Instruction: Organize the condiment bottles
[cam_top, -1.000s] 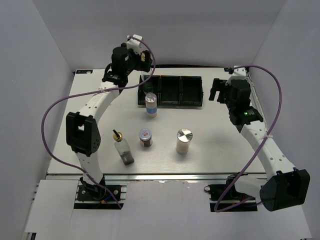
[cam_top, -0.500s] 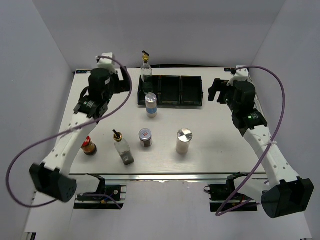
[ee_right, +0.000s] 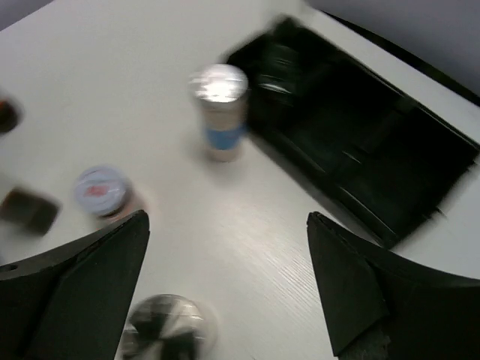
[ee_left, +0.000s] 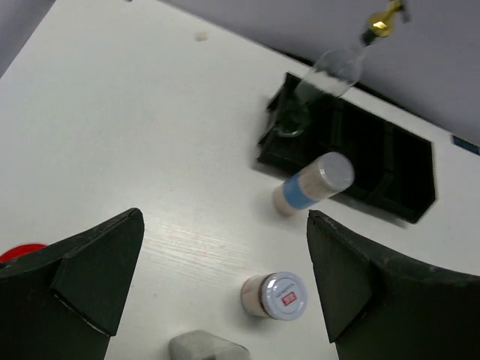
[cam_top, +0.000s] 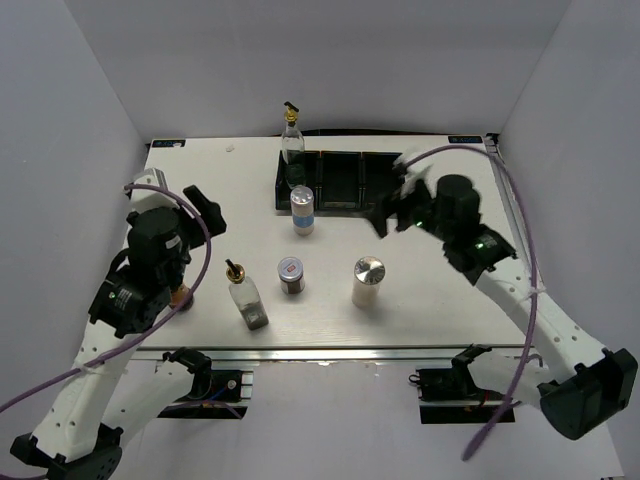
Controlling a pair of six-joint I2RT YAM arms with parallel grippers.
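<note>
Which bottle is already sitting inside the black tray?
The clear glass cruet with the gold-black pourer at the back. It stands in the left compartment of the black tray; all the others stand outside it on the table.

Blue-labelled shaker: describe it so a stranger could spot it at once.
Find the black tray at the back. The shaker stands just in front of its left compartment. Only it wears a blue band; the cruet behind is clear glass.

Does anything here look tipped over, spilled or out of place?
Nothing stands out. One cruet stands in the tray's left compartment; the shaker, brown jar, white cylinder and other cruet stand upright on the table, nothing spilled. Only a small speck lies far left.
</note>
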